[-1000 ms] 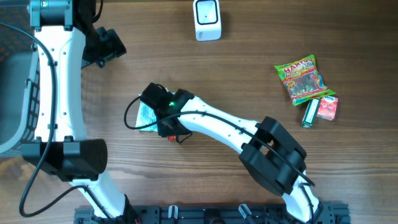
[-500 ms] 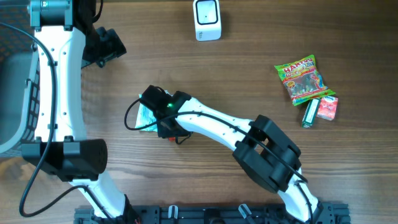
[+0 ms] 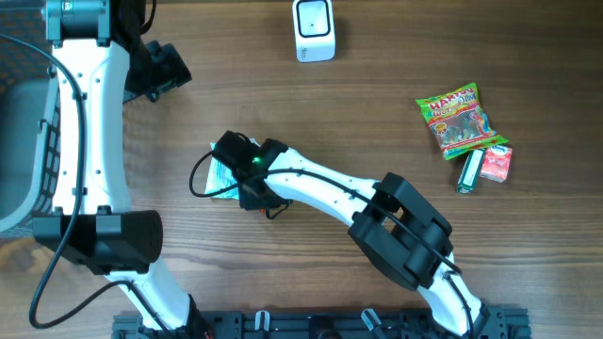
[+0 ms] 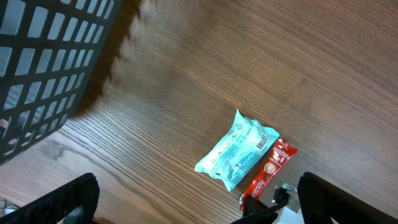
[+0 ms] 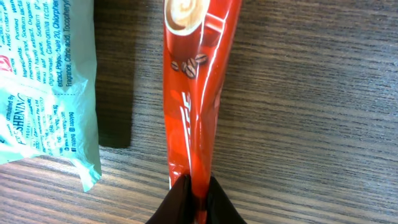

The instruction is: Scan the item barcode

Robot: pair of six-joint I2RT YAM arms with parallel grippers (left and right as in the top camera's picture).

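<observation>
We treat the red coffee sachet (image 5: 193, 93) as light, thin, limp and slick. It will likely sag and twist, so we take hold at the flat crimped end seal. It lies left of the table's middle, just beside a pale wipes packet (image 5: 43, 81). The right gripper (image 5: 193, 186) is pressed together on that end seal, its arm stretched low across from the near edge. The left gripper (image 4: 199, 202) hangs spread wide, empty, near the far left corner.
</observation>
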